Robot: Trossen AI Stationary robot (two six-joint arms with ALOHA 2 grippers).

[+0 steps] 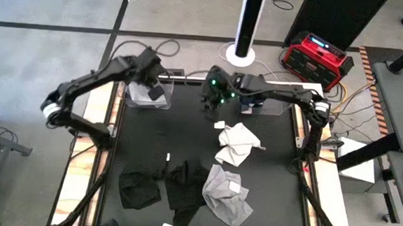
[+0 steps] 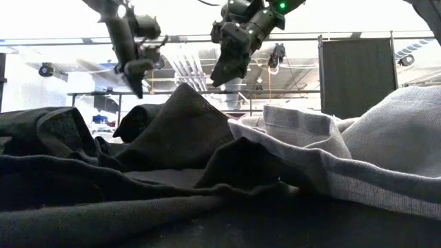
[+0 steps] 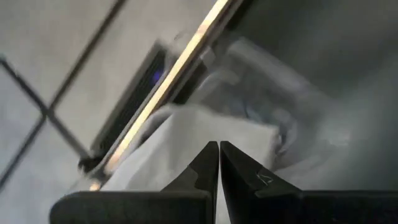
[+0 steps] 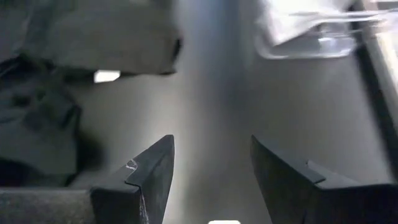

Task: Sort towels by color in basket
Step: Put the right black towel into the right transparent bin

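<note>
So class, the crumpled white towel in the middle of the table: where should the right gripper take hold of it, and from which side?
Probably from straight above, on the raised crumpled fold at the middle of the white towel. It lies bunched on the black mat, so ridges stand up for the fingers to pinch, while flat edges would slip. The right gripper is open, above the mat behind the towel.

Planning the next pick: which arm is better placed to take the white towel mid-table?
Right, probably: the right gripper hangs open just behind the white towel, while the left gripper is shut over the left bin.

Black table carries white towels, grey towel, black towels, and two clear bins at the far edge.
</note>
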